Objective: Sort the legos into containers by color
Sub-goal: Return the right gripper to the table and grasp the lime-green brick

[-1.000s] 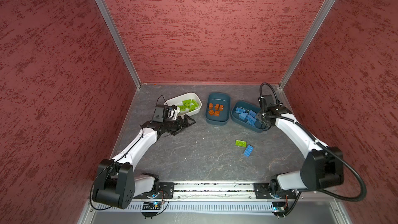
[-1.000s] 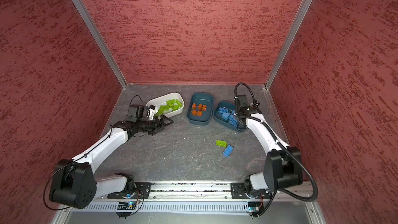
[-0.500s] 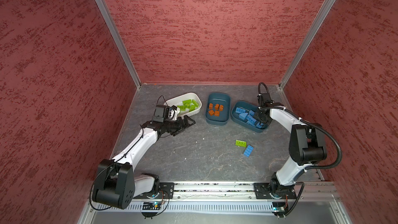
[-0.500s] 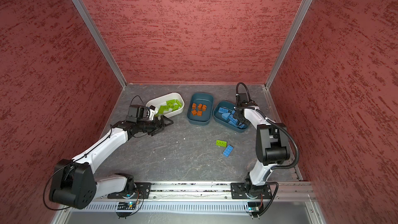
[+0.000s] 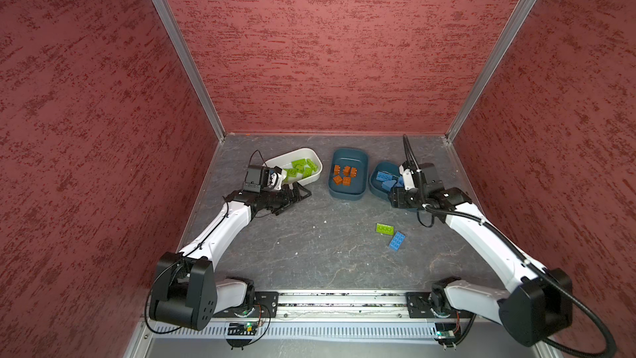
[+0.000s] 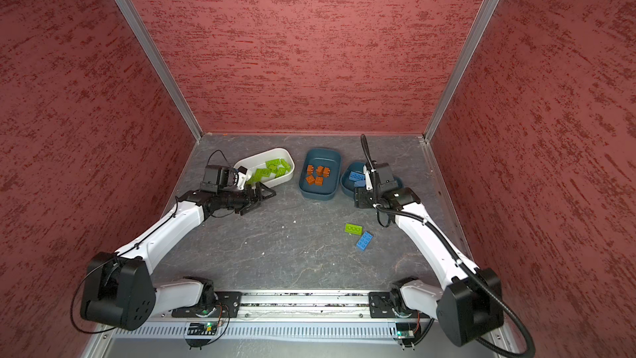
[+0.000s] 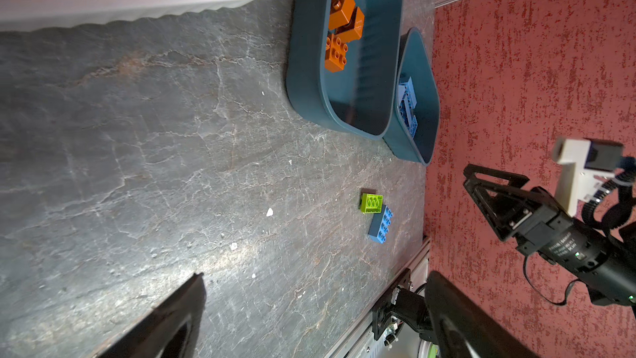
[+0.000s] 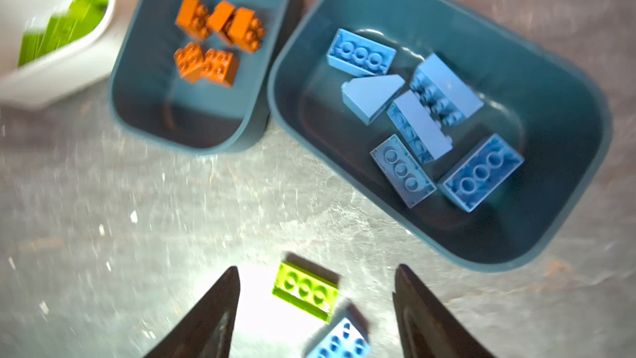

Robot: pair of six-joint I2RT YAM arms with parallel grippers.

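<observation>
Robot test cell, lab rather than home. Closed on three sides by red textured panels joined with aluminium posts. Dark stone-look counter inside, with toy bricks and plastic tubs laid out. Left arm and right arm, white and black, bolted to a metal rail at the near edge. Bare circuit board with a lit green light below the rail.

No legible text, tiny white print on black motor housing
</observation>
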